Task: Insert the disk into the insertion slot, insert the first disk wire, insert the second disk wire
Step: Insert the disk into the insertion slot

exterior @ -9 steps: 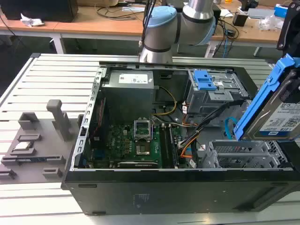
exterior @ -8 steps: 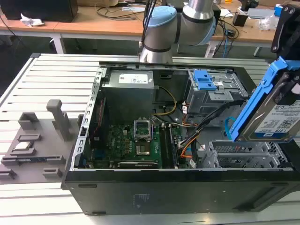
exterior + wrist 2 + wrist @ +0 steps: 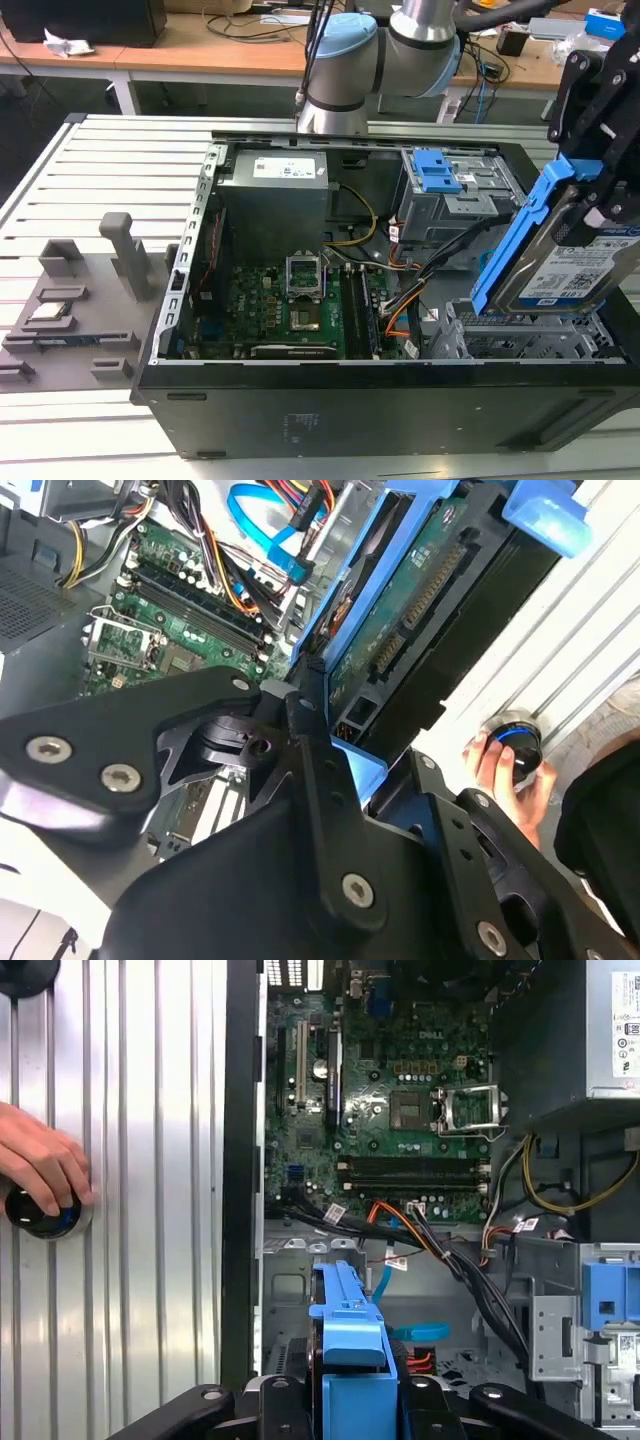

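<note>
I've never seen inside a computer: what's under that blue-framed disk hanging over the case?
A silver perforated cage sits below the tilted disk. The disk hides the cage's end toward the exterior view's right, so what's inside there can't be seen.

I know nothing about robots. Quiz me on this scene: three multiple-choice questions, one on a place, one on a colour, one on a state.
1. Where is the disk? A) inside the insertion slot B) tilted in the air above it C) lying on the floor
2. Its carrier frame is: A) blue B) red C) yellow
3. The claw is: A) wide open B) shut on nothing C) shut on the disk
Answers: 1 B, it hangs above the insertion slot; 2 A, bright blue plastic rims it; 3 C, the claw clamps the carrier.
</note>
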`<action>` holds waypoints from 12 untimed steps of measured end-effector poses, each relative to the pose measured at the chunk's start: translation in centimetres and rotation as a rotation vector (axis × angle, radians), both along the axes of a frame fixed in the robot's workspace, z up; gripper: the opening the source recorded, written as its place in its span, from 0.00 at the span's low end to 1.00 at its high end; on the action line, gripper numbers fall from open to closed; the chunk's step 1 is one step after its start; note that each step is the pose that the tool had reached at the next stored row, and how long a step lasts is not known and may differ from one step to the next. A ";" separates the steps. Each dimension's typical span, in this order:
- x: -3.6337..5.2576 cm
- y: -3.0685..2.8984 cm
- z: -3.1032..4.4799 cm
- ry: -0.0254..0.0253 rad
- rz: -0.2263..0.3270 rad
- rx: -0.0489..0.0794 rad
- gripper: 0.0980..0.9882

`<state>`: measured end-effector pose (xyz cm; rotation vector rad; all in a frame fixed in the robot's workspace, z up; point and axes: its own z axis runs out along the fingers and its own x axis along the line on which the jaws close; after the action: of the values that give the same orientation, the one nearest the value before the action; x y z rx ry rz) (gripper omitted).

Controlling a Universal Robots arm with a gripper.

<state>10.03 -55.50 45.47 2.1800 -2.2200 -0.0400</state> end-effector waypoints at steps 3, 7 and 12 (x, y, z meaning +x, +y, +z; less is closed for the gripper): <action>-0.23 0.32 -1.18 0.0000 -0.001 0.000 0.30; -0.33 0.40 -1.94 -0.0001 -0.001 0.000 0.30; -0.34 0.40 -3.16 0.0000 -0.001 0.000 0.30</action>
<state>9.69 -55.11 42.32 2.1788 -2.2213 -0.0401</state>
